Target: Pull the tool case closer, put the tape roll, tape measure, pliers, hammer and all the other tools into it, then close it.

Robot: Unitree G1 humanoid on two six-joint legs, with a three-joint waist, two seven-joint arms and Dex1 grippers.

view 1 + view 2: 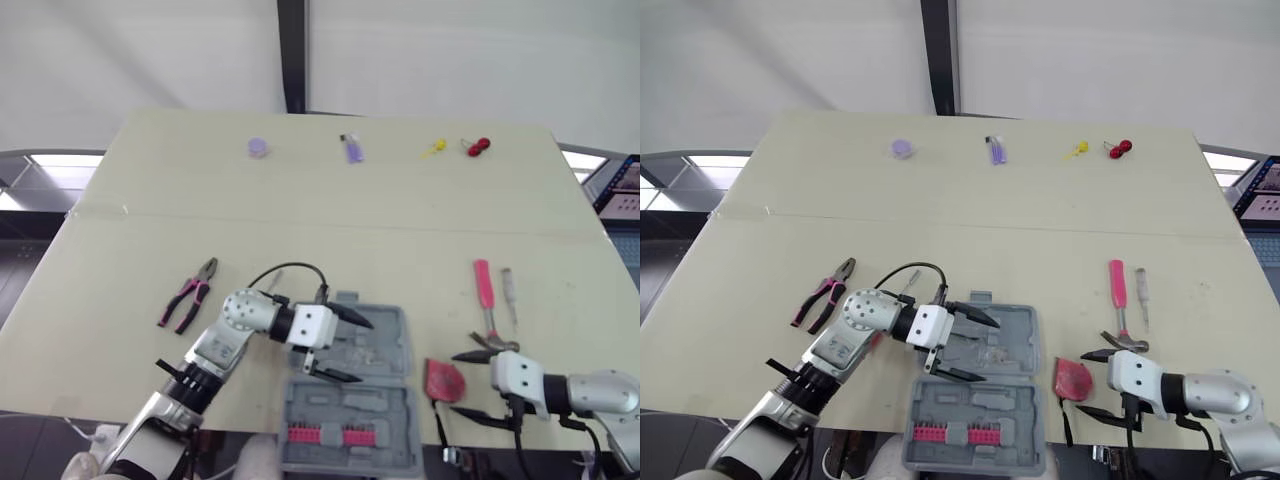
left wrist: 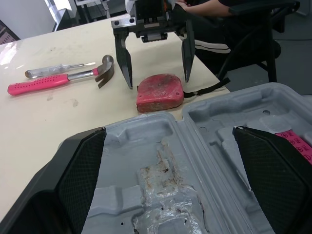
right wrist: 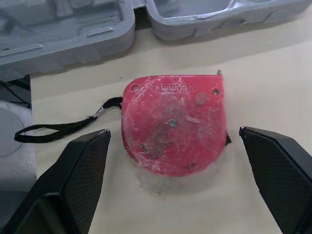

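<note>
Black fingers [image 3: 83, 170] of the right gripper [image 1: 456, 384] stand spread wide on both sides of the red tape measure [image 3: 173, 122], not touching it. It lies on the table [image 1: 330, 220] just beside the open grey tool case [image 1: 345, 405]. The left gripper [image 1: 364, 352] hovers, also spread, above the case's far half. Beyond the tape measure lie the pink-handled hammer [image 1: 487, 310] and a screwdriver [image 1: 509, 292]. The pliers [image 1: 188, 295] lie left of the case. A small purple thing [image 1: 259, 147] at the far edge is perhaps the tape roll.

The cream table [image 1: 300, 240] bears an open tool case [image 1: 390, 345], pliers [image 1: 188, 296], hammer [image 1: 484, 292], screwdriver [image 1: 509, 290] and tape measure [image 1: 443, 379].
</note>
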